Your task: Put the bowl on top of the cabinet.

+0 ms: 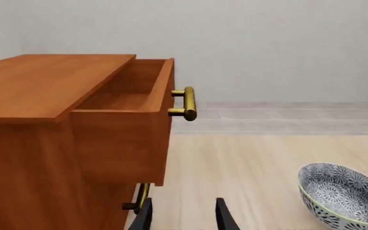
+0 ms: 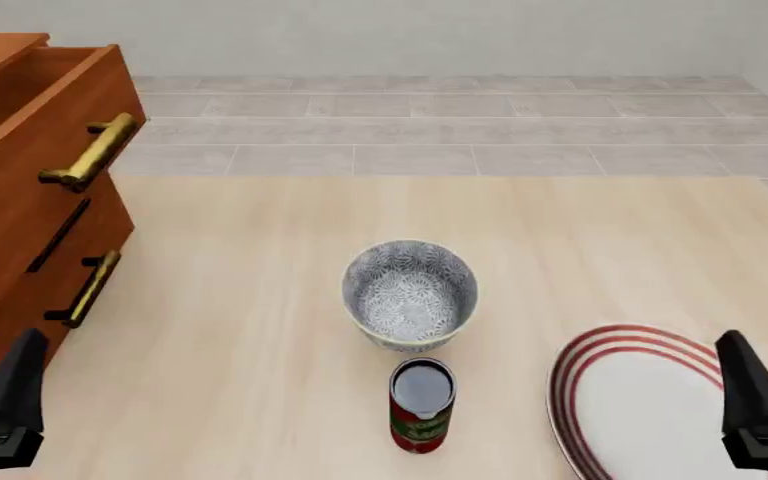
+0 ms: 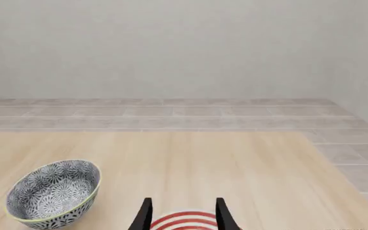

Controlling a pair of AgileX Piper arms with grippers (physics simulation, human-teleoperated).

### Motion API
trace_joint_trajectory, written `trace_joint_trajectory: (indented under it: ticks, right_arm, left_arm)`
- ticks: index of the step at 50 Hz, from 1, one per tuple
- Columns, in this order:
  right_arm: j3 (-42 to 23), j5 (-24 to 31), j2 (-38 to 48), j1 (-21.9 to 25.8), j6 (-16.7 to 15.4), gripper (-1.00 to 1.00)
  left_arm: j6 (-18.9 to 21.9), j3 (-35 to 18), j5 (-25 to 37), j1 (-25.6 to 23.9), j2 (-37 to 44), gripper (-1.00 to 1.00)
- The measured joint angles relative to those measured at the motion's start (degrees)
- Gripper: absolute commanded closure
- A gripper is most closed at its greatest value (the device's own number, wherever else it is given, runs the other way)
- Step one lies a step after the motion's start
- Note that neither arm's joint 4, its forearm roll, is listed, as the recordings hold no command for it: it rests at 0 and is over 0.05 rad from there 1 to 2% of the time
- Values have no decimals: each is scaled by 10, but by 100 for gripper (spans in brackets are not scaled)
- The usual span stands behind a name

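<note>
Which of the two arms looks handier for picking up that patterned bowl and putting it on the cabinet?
Probably the left. The cabinet stands on the left side, by the left gripper; the bowl sits mid-table between both. The right gripper hangs over the plate, farthest from the cabinet.

open drawer (image 2: 37, 150) juts from cabinet (image 2: 11, 300), can (image 2: 422, 405) beside bowl (image 2: 410, 294)

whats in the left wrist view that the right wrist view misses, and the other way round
Only the left wrist view shows the cabinet, its top drawer pulled open with a brass handle, and the left hand with its fingers apart. Only the right wrist view shows the red-ringed plate, lying under the open right hand. Both show the bowl, upright on the table, with neither hand touching it.
</note>
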Motion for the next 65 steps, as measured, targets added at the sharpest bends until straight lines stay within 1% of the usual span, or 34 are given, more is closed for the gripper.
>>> trace_joint_trajectory:
  ticks: [18, 24, 29, 40, 45, 51, 54, 61, 65]
  right_arm:
    - [-1, -1, 5, 0, 2, -100]
    - [-1, -2, 6, 0, 2, -100]
    - [-1, -2, 7, 0, 3, -100]
    - [-1, -3, 9, 0, 3, -100]
    - [-2, -3, 9, 0, 4, -100]
    - [-2, -2, 9, 0, 4, -100]
    - [-2, -1, 8, 0, 4, -100]
    - [-2, 0, 7, 0, 4, -100]
    - [-2, 0, 7, 0, 4, -100]
  left_arm:
    - [-3, -2, 7, -4, 1, -100]
    - [3, -8, 6, -6, 7, -100]
    - [18, -33, 17, -13, 15, -100]
    - [52, -110, 49, -48, 46, -100]
    - [60, -146, 70, -77, 58, -100]
    - [39, -204, 107, -144, 77, -100]
    - [26, -233, 122, -175, 90, -100]
    - [-23, -288, 146, -247, 119, -100]
    - [-42, -311, 149, -271, 141, -100]
